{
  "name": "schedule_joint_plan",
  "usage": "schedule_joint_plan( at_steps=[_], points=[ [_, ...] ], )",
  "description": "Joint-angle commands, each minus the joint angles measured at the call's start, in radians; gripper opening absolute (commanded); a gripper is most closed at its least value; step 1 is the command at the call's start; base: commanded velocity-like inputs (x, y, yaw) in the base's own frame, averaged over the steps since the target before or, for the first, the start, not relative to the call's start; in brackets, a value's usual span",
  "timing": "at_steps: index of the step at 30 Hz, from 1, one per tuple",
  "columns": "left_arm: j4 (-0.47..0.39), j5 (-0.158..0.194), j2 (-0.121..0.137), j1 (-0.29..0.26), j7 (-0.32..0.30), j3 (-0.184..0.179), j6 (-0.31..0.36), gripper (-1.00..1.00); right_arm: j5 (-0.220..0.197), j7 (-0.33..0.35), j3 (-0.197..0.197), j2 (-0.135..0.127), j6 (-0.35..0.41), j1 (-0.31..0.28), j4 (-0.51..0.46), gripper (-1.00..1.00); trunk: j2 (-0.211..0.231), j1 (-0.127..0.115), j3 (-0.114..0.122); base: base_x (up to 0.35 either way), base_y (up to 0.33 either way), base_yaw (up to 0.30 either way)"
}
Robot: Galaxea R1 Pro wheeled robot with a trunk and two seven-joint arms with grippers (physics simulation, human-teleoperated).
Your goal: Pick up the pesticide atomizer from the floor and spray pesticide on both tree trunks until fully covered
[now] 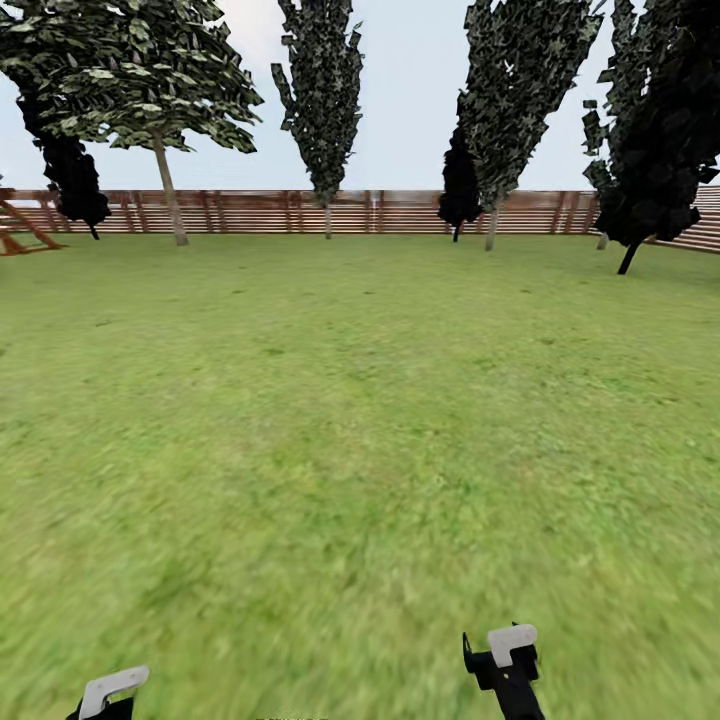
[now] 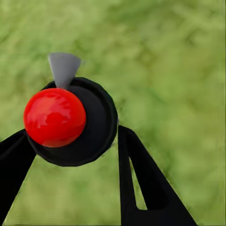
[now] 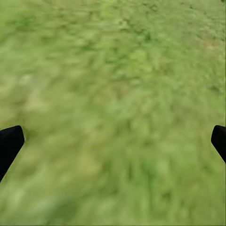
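Observation:
The pesticide atomizer [image 2: 96,120] has a round black body, a glossy red ball cap [image 2: 54,117] and a grey cone nozzle [image 2: 63,68]. My left gripper [image 2: 73,134] is shut on it, one black finger against each side of the body, above blurred grass. That gripper [image 1: 105,700] sits at the bottom left edge of the head view. My right gripper [image 3: 113,141] is open over bare lawn, and its arm end [image 1: 505,665] is low at the right. Far off by the fence stands a tree [image 1: 150,80] with a pale bare trunk [image 1: 170,195].
Green lawn [image 1: 360,430] runs to a brown slatted fence [image 1: 260,212]. More pale-trunked trees [image 1: 322,100] [image 1: 510,90] and near-black cypresses [image 1: 460,185] [image 1: 660,140] [image 1: 75,175] line the fence. A wooden frame [image 1: 20,230] stands at the far left.

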Motion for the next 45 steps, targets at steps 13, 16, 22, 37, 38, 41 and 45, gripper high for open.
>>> schedule_joint_plan(
  at_steps=[13,16,22,37,38,41,45],
  points=[
    [0.002,-0.01,0.0,-0.001,0.002,0.006,-0.005,-1.0,0.006,-0.01,0.005,0.0,0.0,-0.001,0.001,1.0,0.0,0.0,-0.001,0.16,0.097,0.281],
    [0.002,0.012,0.002,-0.001,0.001,0.006,-0.005,-1.0,0.007,-0.01,0.005,0.0,0.0,-0.001,0.001,1.0,0.0,0.0,-0.001,0.335,0.105,0.281],
    [0.002,0.084,0.007,-0.001,-0.004,0.004,-0.008,-1.0,0.007,-0.01,0.005,0.0,0.0,-0.001,0.001,1.0,0.0,0.0,-0.001,0.337,0.109,0.281],
    [0.004,0.088,0.007,-0.001,-0.004,0.003,-0.009,-1.0,0.007,-0.01,0.005,0.0,0.0,-0.001,0.001,1.0,0.0,0.0,-0.013,0.337,0.105,0.25],
    [0.004,0.088,0.007,-0.001,-0.004,0.003,-0.009,-1.0,0.007,-0.01,0.005,0.0,0.0,-0.001,0.001,1.0,0.0,0.0,-0.014,0.337,0.084,0.175],
    [0.003,0.088,0.007,-0.001,-0.004,0.004,-0.009,-1.0,0.007,-0.01,0.005,0.0,0.0,-0.001,0.001,1.0,0.0,0.0,-0.018,0.337,0.079,0.171],
    [0.004,0.088,0.007,-0.001,-0.004,0.004,-0.009,-1.0,0.007,-0.01,0.005,0.0,0.0,-0.001,0.001,1.0,0.0,0.0,-0.023,0.337,0.078,0.166]
  ],
)
